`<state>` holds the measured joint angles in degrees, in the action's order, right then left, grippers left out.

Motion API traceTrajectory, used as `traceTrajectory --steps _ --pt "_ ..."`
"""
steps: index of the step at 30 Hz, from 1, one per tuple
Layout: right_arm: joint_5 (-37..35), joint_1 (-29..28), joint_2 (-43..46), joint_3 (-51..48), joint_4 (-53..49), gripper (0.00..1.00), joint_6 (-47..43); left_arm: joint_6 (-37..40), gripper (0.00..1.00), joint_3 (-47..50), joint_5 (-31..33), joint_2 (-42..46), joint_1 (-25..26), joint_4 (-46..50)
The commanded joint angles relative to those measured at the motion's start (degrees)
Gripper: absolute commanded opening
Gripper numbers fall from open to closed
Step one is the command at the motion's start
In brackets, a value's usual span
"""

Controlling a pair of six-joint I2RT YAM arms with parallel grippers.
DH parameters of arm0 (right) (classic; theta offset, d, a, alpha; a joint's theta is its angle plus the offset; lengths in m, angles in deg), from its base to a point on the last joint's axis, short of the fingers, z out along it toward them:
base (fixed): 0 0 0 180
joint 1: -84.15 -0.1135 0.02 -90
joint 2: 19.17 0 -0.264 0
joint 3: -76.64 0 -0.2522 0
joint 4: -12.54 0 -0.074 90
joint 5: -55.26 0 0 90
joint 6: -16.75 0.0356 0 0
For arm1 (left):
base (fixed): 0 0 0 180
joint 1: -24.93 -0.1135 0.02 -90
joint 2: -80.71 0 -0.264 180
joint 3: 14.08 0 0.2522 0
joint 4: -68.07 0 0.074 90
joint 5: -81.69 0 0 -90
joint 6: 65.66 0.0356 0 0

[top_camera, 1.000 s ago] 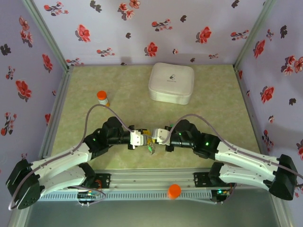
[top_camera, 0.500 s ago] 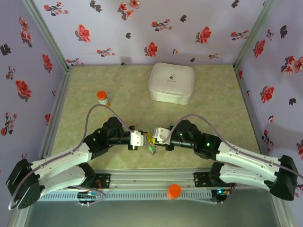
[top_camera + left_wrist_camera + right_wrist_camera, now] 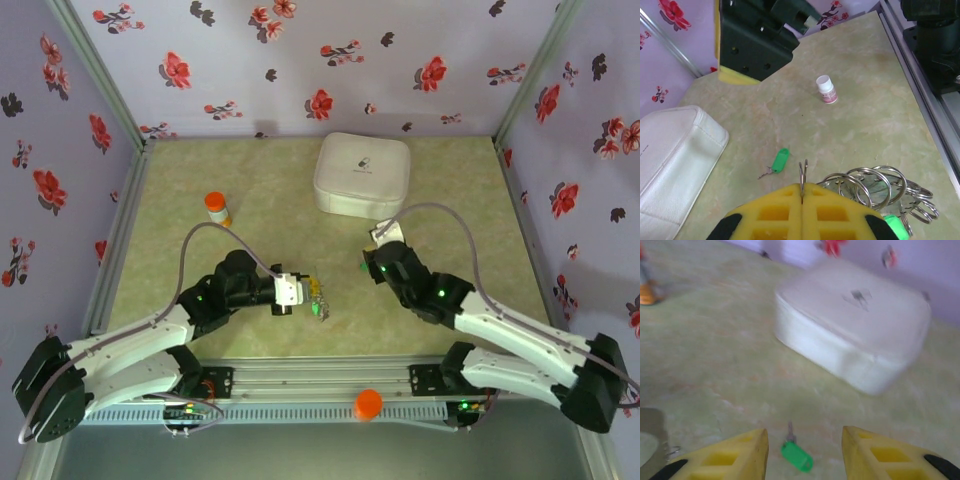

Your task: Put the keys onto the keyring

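The keyring [image 3: 867, 187], a bundle of thin silver split rings, hangs at the tip of the left gripper [image 3: 801, 192]. One ring stands on edge, pinched in the seam between the yellow fingers [image 3: 775, 212], which are pressed flat together. From above, the bundle [image 3: 317, 297] sits just past that gripper, near the middle of the mat, about where it was a second ago. A second green key [image 3: 896, 225] peeks out at the lower edge of the bundle; whether it is threaded on cannot be told. The loose green key [image 3: 780, 160] lies flat on the mat, apart from the rings, between them and the white zip case [image 3: 670, 150].

The main change is on the right. A second ago the two grippers met nose to nose over the rings, the right one clenched. Now the right gripper [image 3: 805, 440] has let go and drawn back toward the case [image 3: 362, 175]. Its fingers are spread and hold nothing, and the loose key [image 3: 796, 456] lies on the mat between them. The orange-capped bottle [image 3: 217, 207] has not moved.
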<state>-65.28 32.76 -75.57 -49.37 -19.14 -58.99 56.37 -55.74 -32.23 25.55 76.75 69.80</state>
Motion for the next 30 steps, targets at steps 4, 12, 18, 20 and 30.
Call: traceTrajectory --steps 4,12,18,20,30 --pt "10.25 5.79 -14.16 8.47 -11.67 0.45 13.75 -2.50 0.00 0.91 1.59 2.46 0.31 -3.74" --pt "14.21 8.06 -29.50 15.52 -12.28 0.45 15.99 -2.85 0.00 1.18 2.04 2.88 0.31 -3.39" --pt "14.41 8.15 -34.35 15.94 -9.04 0.42 21.17 -3.02 0.00 1.45 2.12 2.85 0.31 -3.70" --pt "14.11 8.15 -35.85 16.35 -9.00 0.37 22.00 -3.07 0.00 1.61 2.13 2.77 0.31 -3.87" --pt "12.19 7.98 -40.79 18.13 -8.55 0.35 23.88 -3.30 0.00 1.97 2.26 2.27 0.31 -5.11"
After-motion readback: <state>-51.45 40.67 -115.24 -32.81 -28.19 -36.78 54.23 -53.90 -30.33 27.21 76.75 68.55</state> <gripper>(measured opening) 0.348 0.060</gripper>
